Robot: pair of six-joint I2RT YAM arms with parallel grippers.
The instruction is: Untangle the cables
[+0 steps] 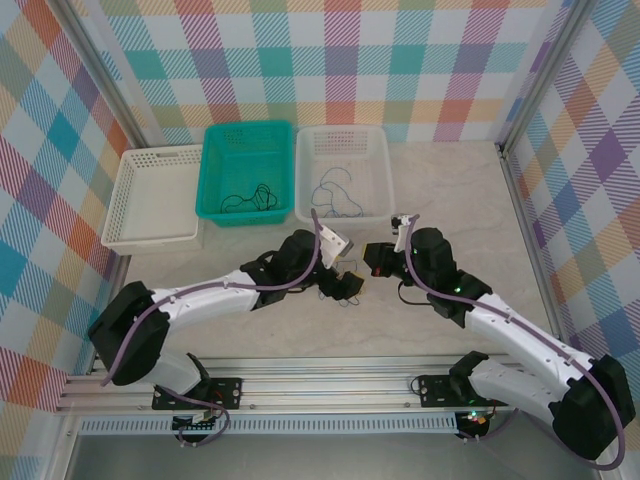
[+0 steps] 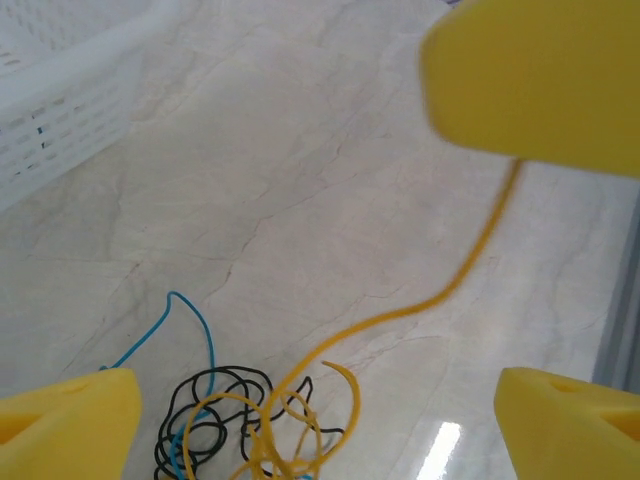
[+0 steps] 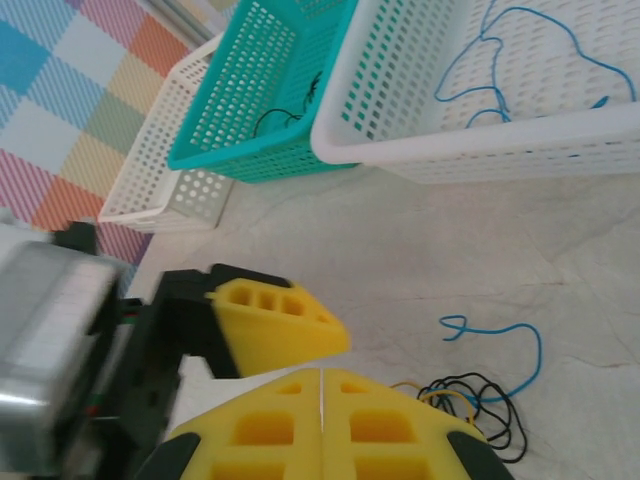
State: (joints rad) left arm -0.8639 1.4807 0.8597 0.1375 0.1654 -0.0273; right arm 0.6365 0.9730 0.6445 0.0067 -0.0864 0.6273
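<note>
Here, your two arms meet over the middle of the bench (image 1: 450, 190), in front of three baskets set in a row along its far side. Your left fingers (image 2: 68, 425) stand wide apart and hold nothing, one on either side of the tangle of cables (image 2: 235, 430), which lies on the bench well beneath them. The tangle is made up of black loops (image 2: 215, 395), a blue strand (image 2: 195, 325) curling out to one side, and a yellow cable (image 2: 440, 290) coiled through the heap. Your right fingers (image 3: 320, 405) are pressed together, pad against pad. The left wrist view shows the yellow cable climbing off the tangle in a long slanting line and vanishing under their tips, so they have that cable pinched. From the right wrist, the tangle sits on the bench well below the closed tips, with one left finger hanging close alongside. Farther back, the teal basket (image 1: 245, 128) has black cable (image 1: 250, 195) lying in it. The white basket (image 1: 345, 130) just to its right holds blue cable (image 1: 335, 190), and the other white basket (image 1: 150, 240) stands at the left end of the row.
</note>
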